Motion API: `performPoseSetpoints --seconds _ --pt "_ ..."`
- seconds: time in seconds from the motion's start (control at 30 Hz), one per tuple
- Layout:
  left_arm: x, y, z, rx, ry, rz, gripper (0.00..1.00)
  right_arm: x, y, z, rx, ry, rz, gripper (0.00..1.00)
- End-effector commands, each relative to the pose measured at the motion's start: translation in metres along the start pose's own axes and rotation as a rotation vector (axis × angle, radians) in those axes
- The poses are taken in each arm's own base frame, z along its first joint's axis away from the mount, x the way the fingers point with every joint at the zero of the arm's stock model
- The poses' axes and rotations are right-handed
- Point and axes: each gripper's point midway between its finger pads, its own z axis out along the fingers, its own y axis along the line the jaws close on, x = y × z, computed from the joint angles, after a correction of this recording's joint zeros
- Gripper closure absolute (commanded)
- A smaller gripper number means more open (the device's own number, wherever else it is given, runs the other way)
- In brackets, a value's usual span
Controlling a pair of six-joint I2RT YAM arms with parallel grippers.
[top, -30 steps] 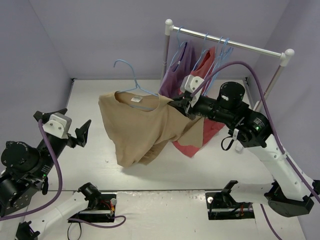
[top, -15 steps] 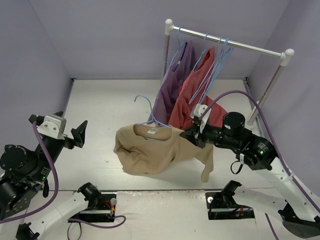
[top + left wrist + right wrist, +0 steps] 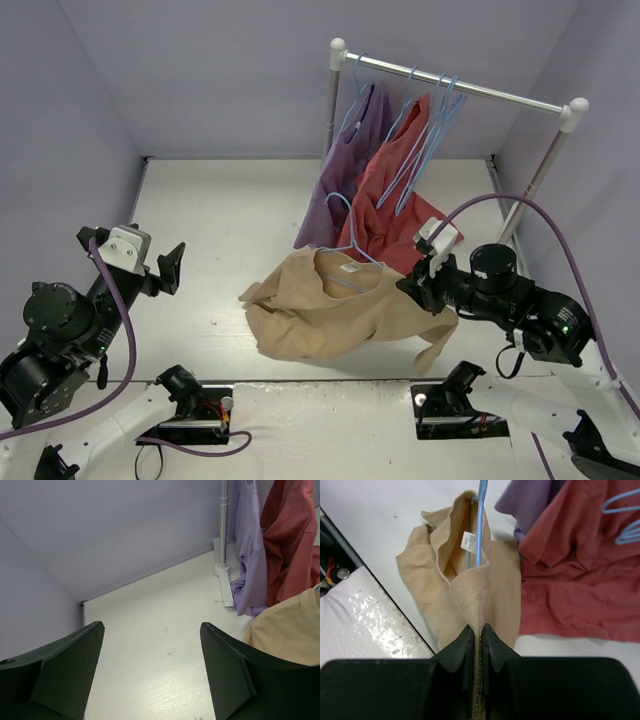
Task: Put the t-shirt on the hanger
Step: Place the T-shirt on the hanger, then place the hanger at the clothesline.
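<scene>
White bench [image 3: 220, 210], lavender walls [image 3: 200, 80]. T-shirt [image 3: 320, 315] held up over bench, centre-right; hanger [image 3: 481, 525] through its neck, hook toward back wall. Right tool [image 3: 476, 630] clamps the t-shirt's ribbed edge. Left tool [image 3: 151, 630] wide apart, holding nothing.

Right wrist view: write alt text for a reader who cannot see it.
The right hand pinches a ribbed edge of the wrinkled tan fabric t-shirt, with a thin light-blue wire hanger running into its neck opening. A crumpled red shirt and a purple shirt sit beside it.
</scene>
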Motion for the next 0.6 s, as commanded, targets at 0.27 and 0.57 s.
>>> performPoseSetpoints --seconds 0.27,0.57 --pt "-0.006 -0.009 0.021 -0.004 -0.039 -0.039 0.27 -0.028 -0.028 -0.035 0.177 -0.06 0.003 1.0" --pt "0.004 -0.013 0.023 0.0 -0.022 -0.043 0.27 -0.044 -0.034 -0.044 0.211 -0.086 -0.021 1.0"
